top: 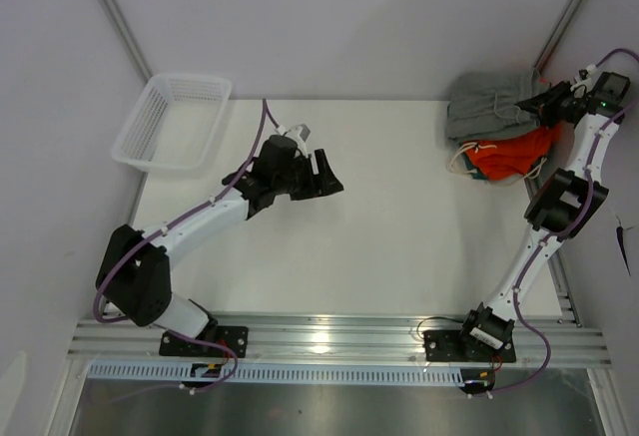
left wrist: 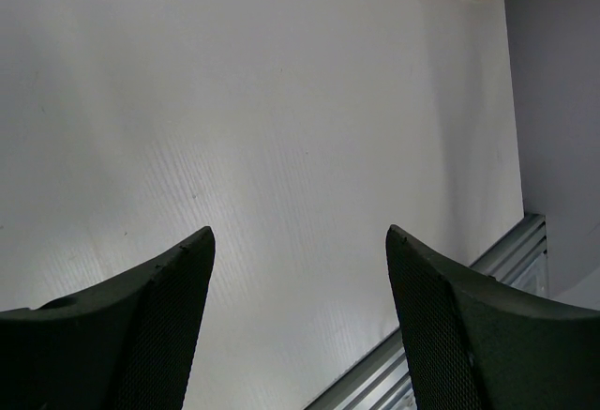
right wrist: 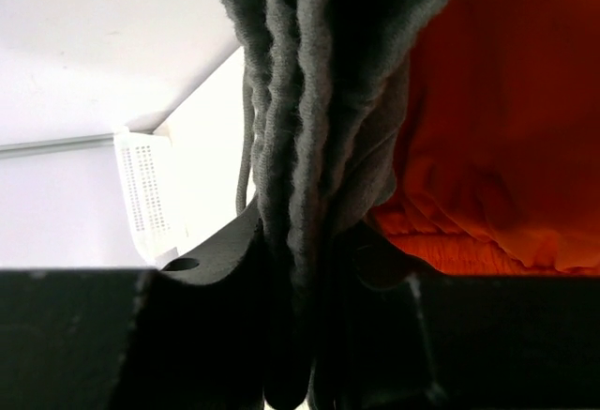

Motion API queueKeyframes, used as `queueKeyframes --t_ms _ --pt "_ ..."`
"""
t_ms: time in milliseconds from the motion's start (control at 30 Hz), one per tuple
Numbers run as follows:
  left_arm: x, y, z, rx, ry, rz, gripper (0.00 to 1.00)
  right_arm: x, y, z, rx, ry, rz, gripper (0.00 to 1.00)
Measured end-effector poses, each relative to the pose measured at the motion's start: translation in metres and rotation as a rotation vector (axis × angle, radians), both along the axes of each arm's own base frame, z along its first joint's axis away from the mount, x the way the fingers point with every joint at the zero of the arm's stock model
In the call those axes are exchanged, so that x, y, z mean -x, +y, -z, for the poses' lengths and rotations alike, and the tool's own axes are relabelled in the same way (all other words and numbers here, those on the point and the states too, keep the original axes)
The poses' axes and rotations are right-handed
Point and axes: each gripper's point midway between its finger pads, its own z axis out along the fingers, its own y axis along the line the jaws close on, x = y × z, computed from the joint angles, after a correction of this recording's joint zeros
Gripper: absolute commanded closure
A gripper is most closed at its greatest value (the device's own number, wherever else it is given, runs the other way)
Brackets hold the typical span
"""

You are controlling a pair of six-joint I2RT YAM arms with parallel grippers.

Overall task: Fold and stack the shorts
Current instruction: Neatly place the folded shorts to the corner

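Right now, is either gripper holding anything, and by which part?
The right gripper is shut on the grey shorts, pinching a bunched fold of fabric at their edge. The left gripper is open and holds nothing.

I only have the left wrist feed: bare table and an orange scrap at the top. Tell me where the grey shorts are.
Observer: The shorts lie bunched at the table's far right corner, against the orange garment.
Operator: Report the right arm.
Observer: The right end effector is closed on a fold of the shorts, with grey cloth pinched between its fingers.
Operator: Tell me what sits far left.
Observer: A white mesh basket sits at the far left corner, apart from the left end effector.
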Motion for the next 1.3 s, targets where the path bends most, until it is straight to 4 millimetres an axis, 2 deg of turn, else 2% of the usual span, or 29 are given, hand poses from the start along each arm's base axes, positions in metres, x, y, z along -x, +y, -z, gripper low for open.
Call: queueKeyframes --t_ms 333,700,1100,1233,1300 --pt "0.001 0.000 0.015 -0.037 0.042 0.007 0.24 0.005 -0.018 0.023 0.156 0.061 0.043 1.00" --pt "-0.001 -0.002 0.016 -0.056 0.048 0.018 0.24 0.009 -0.039 0.047 0.346 0.151 0.102 1.00" --pt "-0.004 -0.005 0.025 -0.085 0.081 0.028 0.25 0.013 -0.057 0.064 0.503 0.230 0.155 0.95" --pt "-0.002 -0.005 0.027 -0.089 0.086 0.033 0.25 0.014 -0.066 0.076 0.597 0.282 0.190 0.94" --pt "-0.001 -0.005 0.027 -0.090 0.087 0.034 0.24 0.015 -0.070 0.080 0.636 0.299 0.209 0.90"
